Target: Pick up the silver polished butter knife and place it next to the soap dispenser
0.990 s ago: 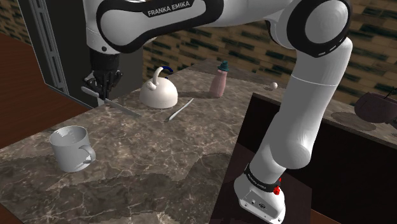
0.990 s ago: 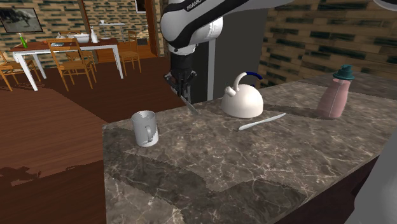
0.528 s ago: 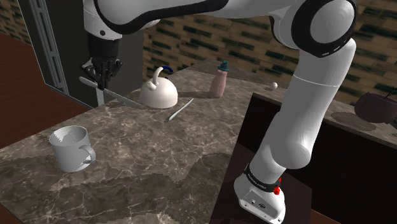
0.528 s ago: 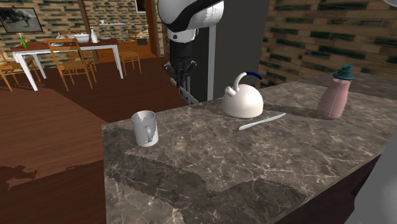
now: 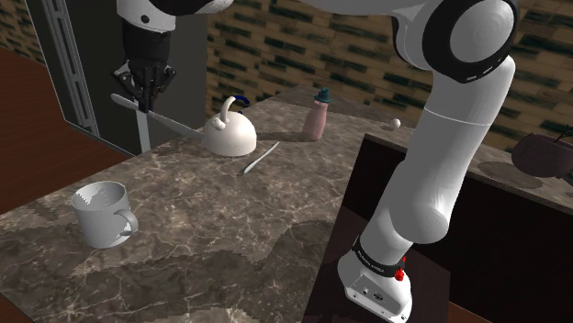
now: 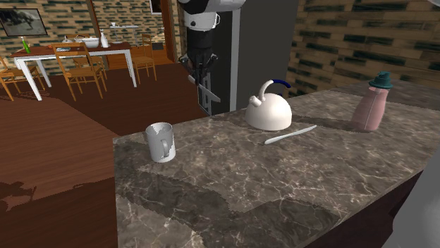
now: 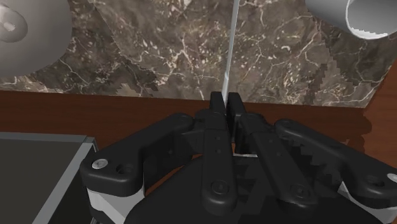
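My black gripper (image 5: 142, 99) hangs above the far left corner of the marble counter (image 5: 230, 239), shut on a slim silver butter knife (image 5: 171, 125). The blade slants down from the fingers, off the stone, as the second exterior view shows for the gripper (image 6: 200, 73) and knife (image 6: 209, 91). In the wrist view the fingers (image 7: 217, 108) clasp the knife (image 7: 230, 51), whose thin edge points out over the counter. The pink soap dispenser (image 5: 316, 116) with a teal cap stands upright at the far side of the counter, well away from the gripper; the second exterior view has the dispenser (image 6: 371, 104) at its right.
A white kettle (image 5: 230, 134) with a blue-tipped handle stands between the gripper and the dispenser. A second pale utensil (image 5: 261, 158) lies beside it. A grey mug (image 5: 103, 214) sits near the counter's front left. A dark tall cabinet (image 5: 78, 64) rises behind the gripper.
The gripper has risen straight up from just above the counter, carrying the knife with it. The kettle, mug, dispenser and other utensil have not moved.
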